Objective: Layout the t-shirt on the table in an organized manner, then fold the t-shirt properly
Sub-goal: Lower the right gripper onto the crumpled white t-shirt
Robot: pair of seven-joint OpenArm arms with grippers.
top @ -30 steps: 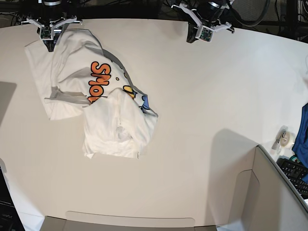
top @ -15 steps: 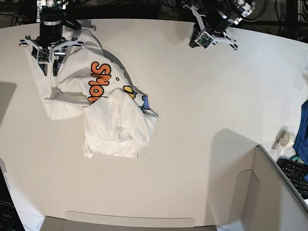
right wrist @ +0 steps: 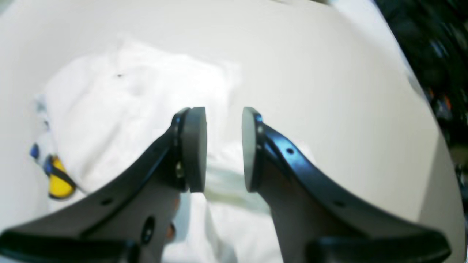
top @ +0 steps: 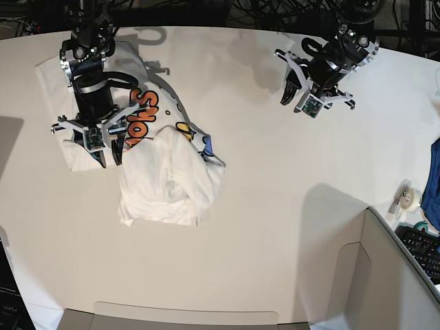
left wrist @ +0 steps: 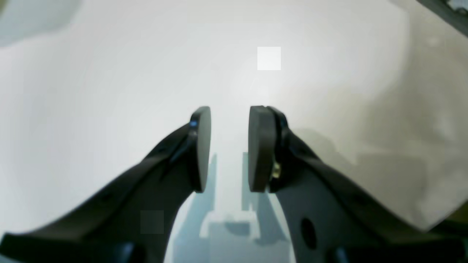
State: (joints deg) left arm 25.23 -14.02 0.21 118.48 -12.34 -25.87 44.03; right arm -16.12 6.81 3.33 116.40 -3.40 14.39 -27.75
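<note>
Two grippers hang over the table (top: pixel 275 227), both with jaws apart and nothing between them. The right gripper (top: pixel 103 152) is above the shirt (top: pixel 165 179), over its left part beside the orange lettering; its wrist view shows a clear gap between the pads (right wrist: pixel 193 149) with white cloth below, a yellow and blue bit of print off to the left. The left gripper (top: pixel 294 96) is well apart from the shirt, over bare tabletop near the far edge; its wrist view shows the pads (left wrist: pixel 203 146) parted over the plain surface, with their shadow under them. The shirt lies crumpled on the left half of the table, bunched and folded over itself, the orange letters showing near its middle and blue and yellow print at the fold to the right; a lower flap hangs toward the near side. A grey box corner (top: pixel 392 275) sits at the near right, with a keyboard (top: pixel 425 249) and a tape roll (top: pixel 407 199) beyond it.
</note>
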